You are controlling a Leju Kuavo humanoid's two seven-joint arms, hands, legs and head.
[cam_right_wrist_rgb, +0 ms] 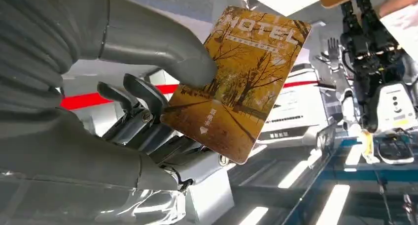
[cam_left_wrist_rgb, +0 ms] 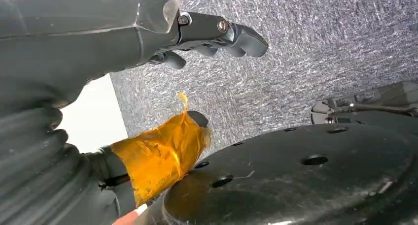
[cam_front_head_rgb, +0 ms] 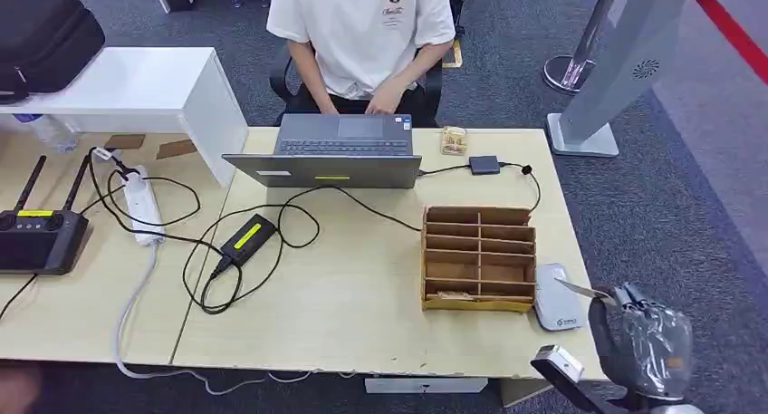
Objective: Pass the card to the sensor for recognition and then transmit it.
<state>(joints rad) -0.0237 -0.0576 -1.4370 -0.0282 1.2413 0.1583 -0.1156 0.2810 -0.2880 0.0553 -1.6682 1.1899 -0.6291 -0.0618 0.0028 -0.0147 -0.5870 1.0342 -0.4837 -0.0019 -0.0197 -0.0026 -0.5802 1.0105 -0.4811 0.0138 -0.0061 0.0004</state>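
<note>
Pinching hotel card point(cam_right_wrist_rgb: 236, 82): right robot hand point(cam_right_wrist_rgb: 148, 107)

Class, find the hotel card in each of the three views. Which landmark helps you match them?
Head view: hotel card, what looks like a thin edge-on sliver at lower right, sticking out of the right hand.
Left wrist view: not in it.
Right wrist view: centre, under the thumb.
Shared landmark: the right hand.

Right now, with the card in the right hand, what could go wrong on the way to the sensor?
The card is pinched only at one edge by the right hand, so it may slip. The grey sensor pad lies close beside the wooden organizer, which the hand might bump.
</note>
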